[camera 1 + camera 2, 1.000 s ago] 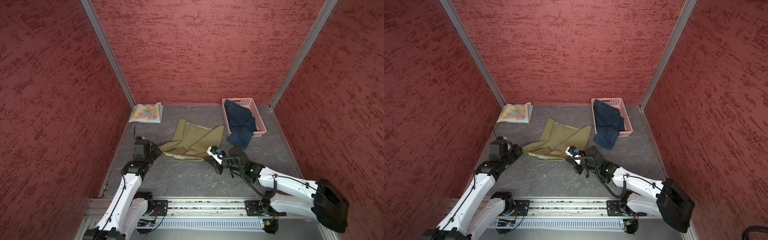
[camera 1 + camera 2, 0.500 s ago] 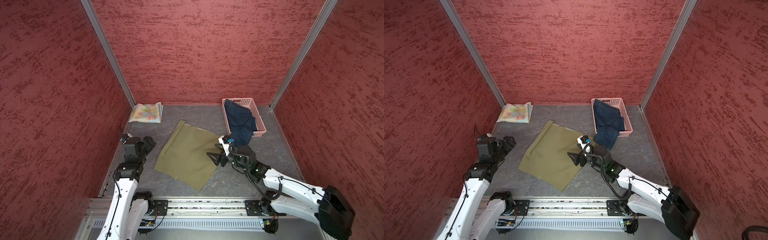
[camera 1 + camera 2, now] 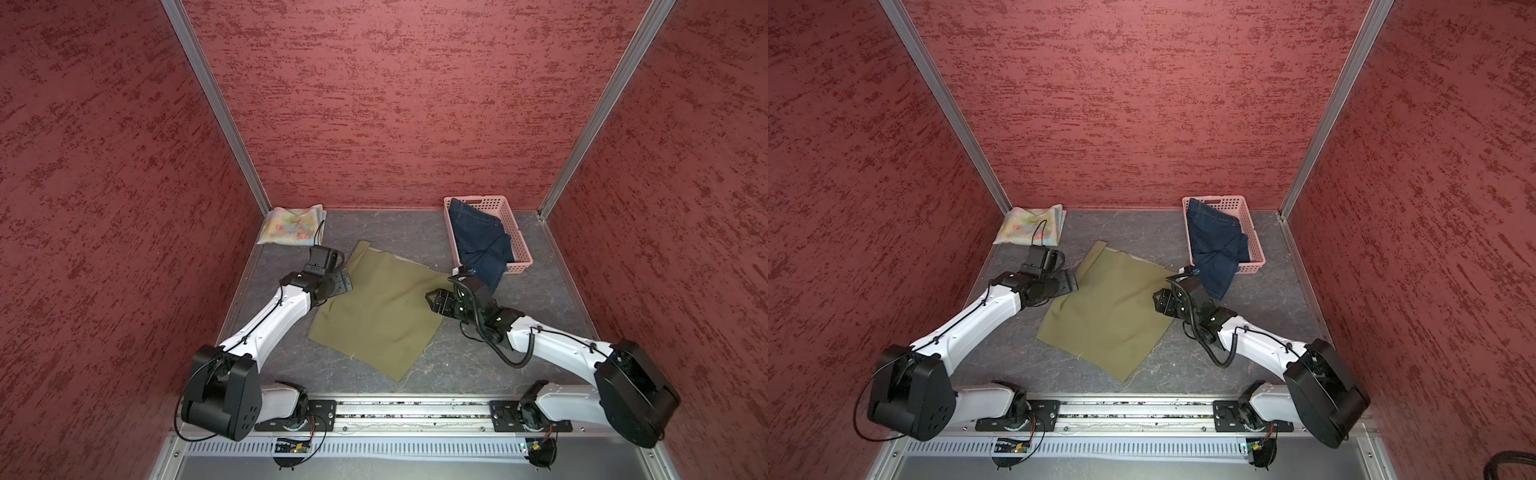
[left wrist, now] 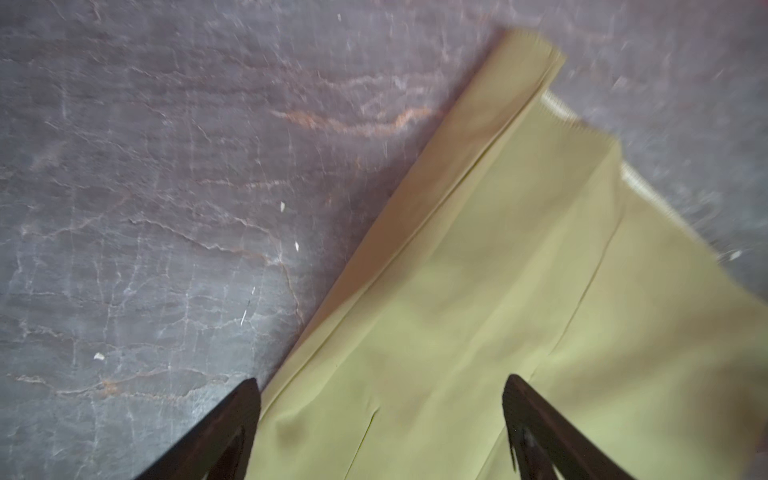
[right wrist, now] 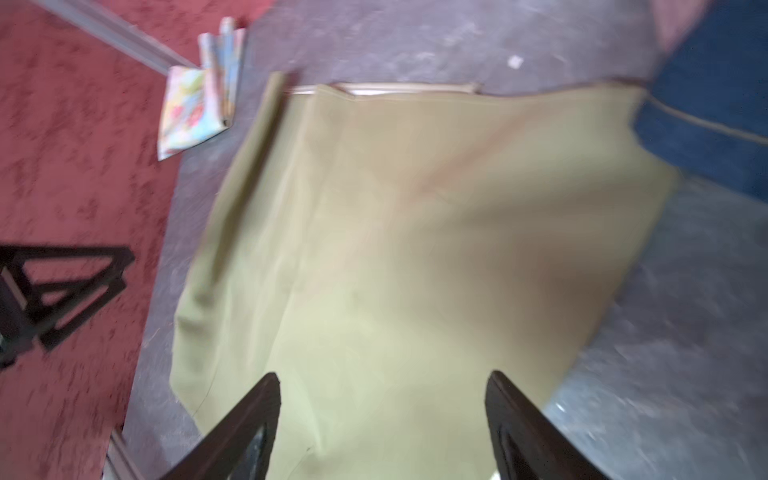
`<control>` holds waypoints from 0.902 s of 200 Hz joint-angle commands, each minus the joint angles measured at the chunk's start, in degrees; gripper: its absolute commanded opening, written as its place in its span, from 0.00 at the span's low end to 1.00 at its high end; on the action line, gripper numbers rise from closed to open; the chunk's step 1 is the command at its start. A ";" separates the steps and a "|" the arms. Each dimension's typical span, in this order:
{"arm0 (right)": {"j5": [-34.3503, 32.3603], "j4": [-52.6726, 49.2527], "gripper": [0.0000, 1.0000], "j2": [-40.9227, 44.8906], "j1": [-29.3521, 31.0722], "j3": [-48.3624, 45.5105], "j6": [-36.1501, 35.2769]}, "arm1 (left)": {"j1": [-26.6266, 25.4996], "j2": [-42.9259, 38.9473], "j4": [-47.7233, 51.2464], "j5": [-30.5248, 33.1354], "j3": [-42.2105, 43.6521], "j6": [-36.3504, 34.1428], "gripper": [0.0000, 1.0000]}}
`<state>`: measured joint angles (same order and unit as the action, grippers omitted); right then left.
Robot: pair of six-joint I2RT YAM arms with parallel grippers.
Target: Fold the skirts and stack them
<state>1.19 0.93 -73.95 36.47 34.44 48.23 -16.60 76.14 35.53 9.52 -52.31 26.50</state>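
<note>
Left wrist view: left tool point(image 4: 381, 378) stands wide and empty over the olive-green skirt point(image 4: 478, 311), spread flat on the counter point(image 3: 519, 303); right tool point(image 5: 382, 373) gapes empty at its opposite edge. Pinching one layer, or lifting unevenly, could skew the fold. The denim skirt point(image 3: 478, 245), spilling from the basket point(image 3: 521, 249) nearby, may snag; the floral skirt point(image 3: 291, 226) lies folded in the far corner.
</note>
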 commanded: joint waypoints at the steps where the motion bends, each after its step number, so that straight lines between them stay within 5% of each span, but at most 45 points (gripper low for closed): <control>1: -3.62 -4.91 0.77 -0.90 -1.41 -0.17 8.34 | -0.61 2.01 1.87 3.18 -0.91 -1.43 0.91; 59: -1.67 -3.25 0.75 -5.84 -3.85 0.58 8.26 | 1.95 8.81 -2.85 0.38 0.35 0.41 0.91; 153: -0.31 -1.02 0.72 -14.07 -4.77 2.38 8.75 | 21.34 8.96 -17.34 -15.05 9.40 11.19 0.90; 180: -0.53 -1.26 0.72 -14.78 -5.02 2.87 7.84 | 22.78 8.46 -17.82 -15.85 8.64 12.46 0.90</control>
<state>0.93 0.89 -87.22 32.10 36.40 55.05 5.65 85.86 21.34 -2.79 -43.07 35.97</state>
